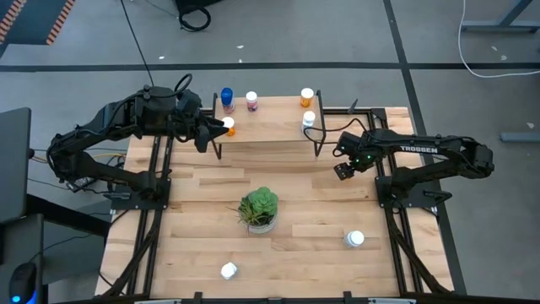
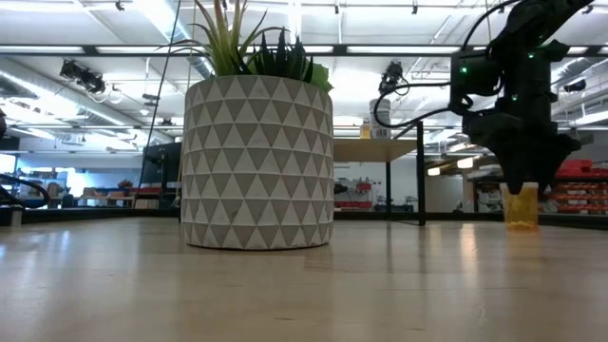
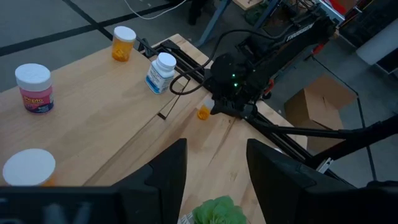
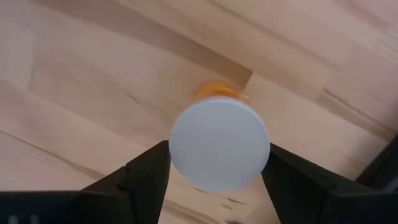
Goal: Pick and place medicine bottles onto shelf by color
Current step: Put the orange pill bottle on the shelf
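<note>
While table lies open, right fingers (image 4: 217, 171) flank orange bottle (image 4: 217, 146).

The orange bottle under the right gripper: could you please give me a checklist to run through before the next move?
1. Orange bottle centred under the right gripper: ok.
2. Bottle upright on the table, just off the shelf's right end: ok.
3. Firm hold on the bottle: cannot tell.
4. Bare room on the shelf near the shelved orange bottle: ok.
5. Left gripper out of the way, open at the shelf's left end: ok.
</note>
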Action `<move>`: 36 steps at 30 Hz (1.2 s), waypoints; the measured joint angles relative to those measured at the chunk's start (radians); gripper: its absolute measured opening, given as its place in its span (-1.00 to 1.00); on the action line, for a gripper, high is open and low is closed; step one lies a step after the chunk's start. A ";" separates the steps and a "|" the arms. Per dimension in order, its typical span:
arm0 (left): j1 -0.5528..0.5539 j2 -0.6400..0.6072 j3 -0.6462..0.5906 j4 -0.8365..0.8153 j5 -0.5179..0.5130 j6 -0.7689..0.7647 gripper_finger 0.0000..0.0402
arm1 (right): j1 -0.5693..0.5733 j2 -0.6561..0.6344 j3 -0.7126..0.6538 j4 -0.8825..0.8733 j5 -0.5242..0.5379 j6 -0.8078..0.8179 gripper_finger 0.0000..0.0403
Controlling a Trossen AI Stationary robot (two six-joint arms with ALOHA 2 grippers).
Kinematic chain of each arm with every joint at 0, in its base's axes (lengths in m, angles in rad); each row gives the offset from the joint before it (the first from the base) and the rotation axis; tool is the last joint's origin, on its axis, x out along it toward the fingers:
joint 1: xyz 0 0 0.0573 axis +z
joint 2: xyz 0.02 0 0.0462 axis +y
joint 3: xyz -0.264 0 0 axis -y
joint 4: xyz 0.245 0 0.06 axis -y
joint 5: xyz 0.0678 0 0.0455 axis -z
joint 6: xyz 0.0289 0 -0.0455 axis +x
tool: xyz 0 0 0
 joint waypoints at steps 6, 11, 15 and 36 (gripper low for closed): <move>0.000 0.000 0.000 0.000 0.000 0.000 -0.14 | 0.000 0.000 0.000 0.019 0.000 0.001 0.24; 0.000 0.000 0.000 0.000 0.000 0.000 -0.13 | 0.000 0.000 0.001 0.024 0.002 0.017 0.23; 0.000 0.000 0.000 0.000 0.000 0.000 -0.14 | 0.000 0.000 0.001 0.024 0.003 0.017 0.19; 0.000 0.000 0.000 0.000 0.000 0.002 -0.13 | 0.119 0.000 0.232 -0.109 -0.027 0.073 0.13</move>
